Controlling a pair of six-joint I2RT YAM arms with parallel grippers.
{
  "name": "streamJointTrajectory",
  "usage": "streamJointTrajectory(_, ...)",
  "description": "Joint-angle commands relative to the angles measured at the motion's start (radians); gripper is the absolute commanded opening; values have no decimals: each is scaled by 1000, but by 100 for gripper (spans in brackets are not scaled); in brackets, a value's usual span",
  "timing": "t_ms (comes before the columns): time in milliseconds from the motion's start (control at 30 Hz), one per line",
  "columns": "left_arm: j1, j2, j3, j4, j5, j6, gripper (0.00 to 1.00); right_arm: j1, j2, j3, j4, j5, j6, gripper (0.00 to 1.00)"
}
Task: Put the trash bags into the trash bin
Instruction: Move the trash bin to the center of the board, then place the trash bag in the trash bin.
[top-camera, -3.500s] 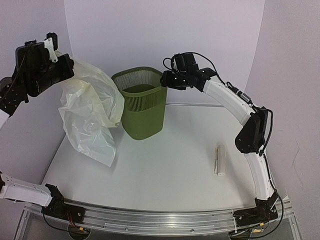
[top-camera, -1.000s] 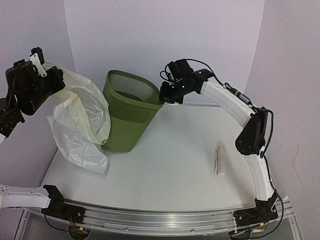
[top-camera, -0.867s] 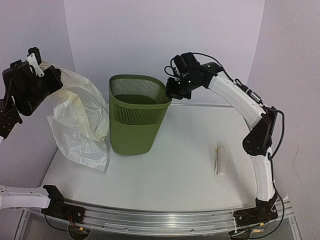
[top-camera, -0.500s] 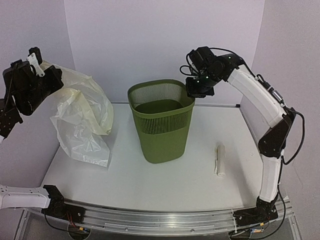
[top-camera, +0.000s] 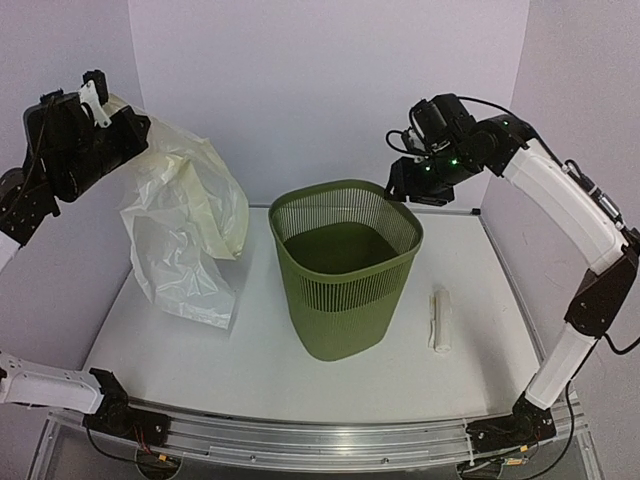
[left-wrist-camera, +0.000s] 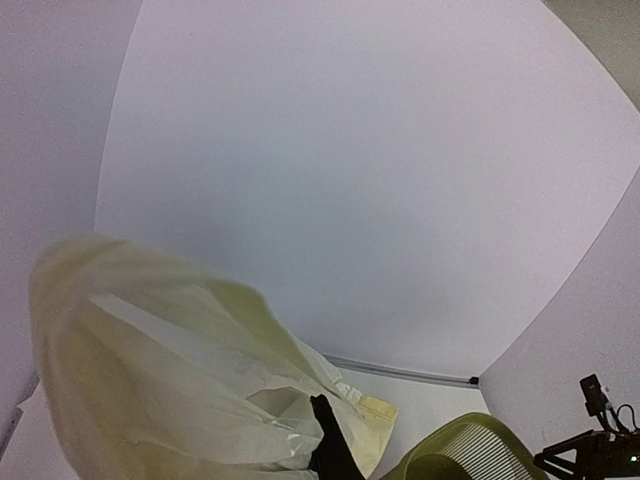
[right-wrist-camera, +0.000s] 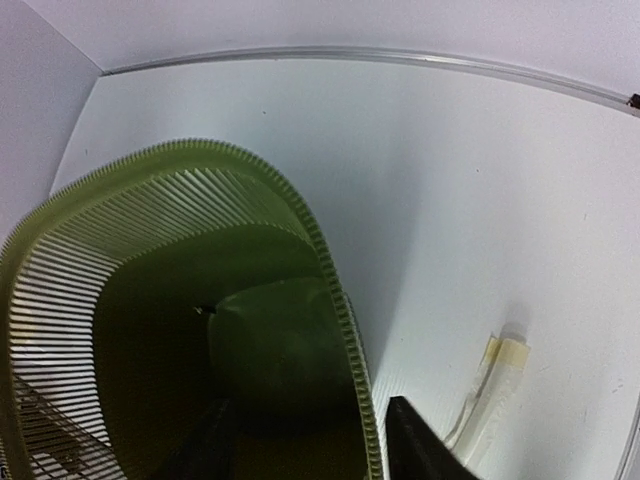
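Nearest to us on the table lies a small white roll, just to the right of the bin. It is too small for us to say what it is.

The bin stands upright near the middle of the table with its mouth facing up. We judge that it is placed there so either arm can reach over the rim.

Left of the bin, close beside it but apparently not touching, hangs the bag. The left gripper has its fingers pressed together on the bag's top, lifted high. We take the height as a way to let the film hang free and clear the rim. The bag's lower end seems to rest on the table.

Over the far right corner of the bin the right gripper has its fingers spread. In its wrist view they straddle the rim, one inside and one outside, pinching nothing. That reads to us as a let-go after pulling the bin toward us and to the right.

Several things are hidden or unclear:
- **Left fingers:** they are buried in the film, and the left wrist view shows only one dark finger.
- **Bag mouth:** we cannot find it among the folds.
- **Bin in the left wrist view:** it is cut down to a sliver of rim.
- **Right fingertips:** they are blurred in the right wrist view, so we cannot tell whether they touch the rim.
- **Bin floor:** it is in deep shadow.
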Motion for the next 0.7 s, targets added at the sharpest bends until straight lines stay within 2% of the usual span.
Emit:
streamJointTrajectory(0,-2,18,102,72,82,14,0,5,-66,31,160,-47,-51,61)
streamJointTrajectory(100,-2,25,131,137,141,33,0,4,-83,9,316,-170,-143,69)
streamJointTrajectory(233,-2,58,192,197,212,48,0,4,-19,42,469,-573,-185,74)
streamJointTrajectory(300,-1,85,241,213,243,51,0,8,23,69,530,-670,-171,75)
streamJointTrajectory(500,-2,166,357,243,293,39,0,71,177,146,672,-759,-118,77)
streamJointTrajectory(600,-2,197,391,247,322,32,0,125,241,192,721,-737,-115,78)
streamJointTrajectory(667,-2,209,401,250,349,31,0,154,278,226,749,-668,-92,77)
